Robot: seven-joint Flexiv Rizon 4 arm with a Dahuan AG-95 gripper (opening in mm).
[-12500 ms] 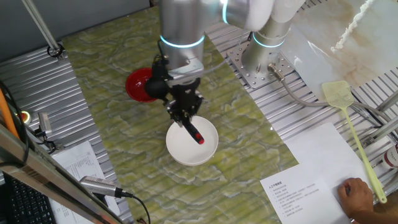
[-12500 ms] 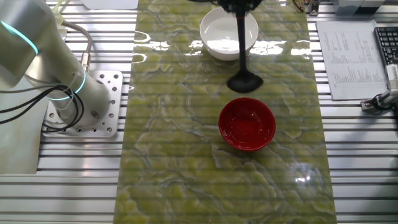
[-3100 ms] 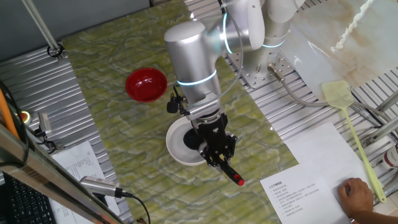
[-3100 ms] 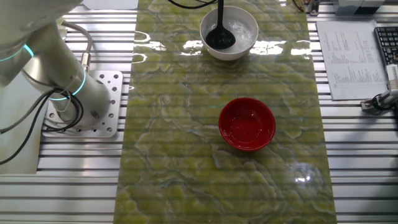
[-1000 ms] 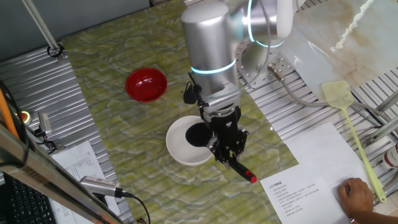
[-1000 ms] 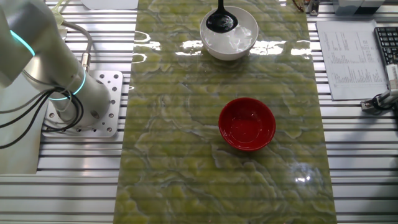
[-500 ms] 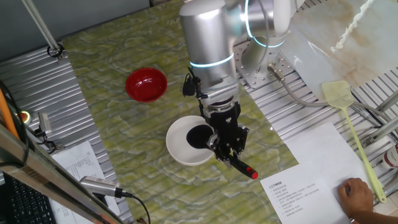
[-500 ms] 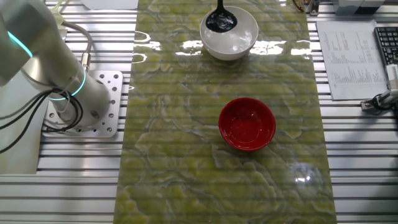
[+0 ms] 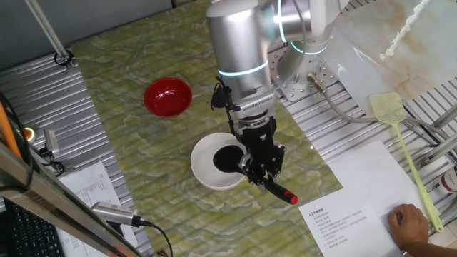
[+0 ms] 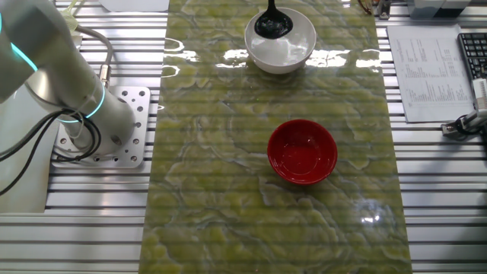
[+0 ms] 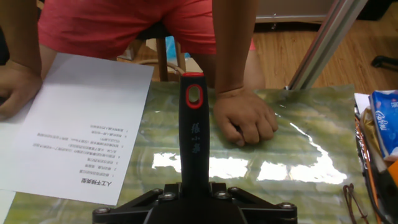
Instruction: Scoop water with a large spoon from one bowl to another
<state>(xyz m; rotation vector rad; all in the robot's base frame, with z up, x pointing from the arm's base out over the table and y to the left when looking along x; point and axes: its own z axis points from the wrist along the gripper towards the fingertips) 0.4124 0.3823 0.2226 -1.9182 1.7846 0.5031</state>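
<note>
- Ladle of black plastic, the large spoon point(image 9: 246, 165), has a deep round head over the white round bowl point(image 9: 203, 170) and a long stiff handle tipped red.
- Gripper point(image 9: 261, 173) pinches that handle near its red end.
- Water point(image 10: 289, 50) will likely slosh; keep the head level.
- Red round bowl point(image 10: 303, 151) sits well apart on the desk point(image 10: 205, 190).

The gripper point(image 9: 261, 173) is clamped on the handle of the black ladle point(image 9: 251, 168). The ladle head sits inside the white bowl point(image 9: 216, 163); the red-tipped handle end projects past the bowl rim. The red bowl point(image 9: 168, 97) stands well apart on the green mat point(image 9: 128, 71). A yellow-green fly swatter point(image 9: 403, 150) lies beside printed sheets point(image 9: 360, 193).
</note>
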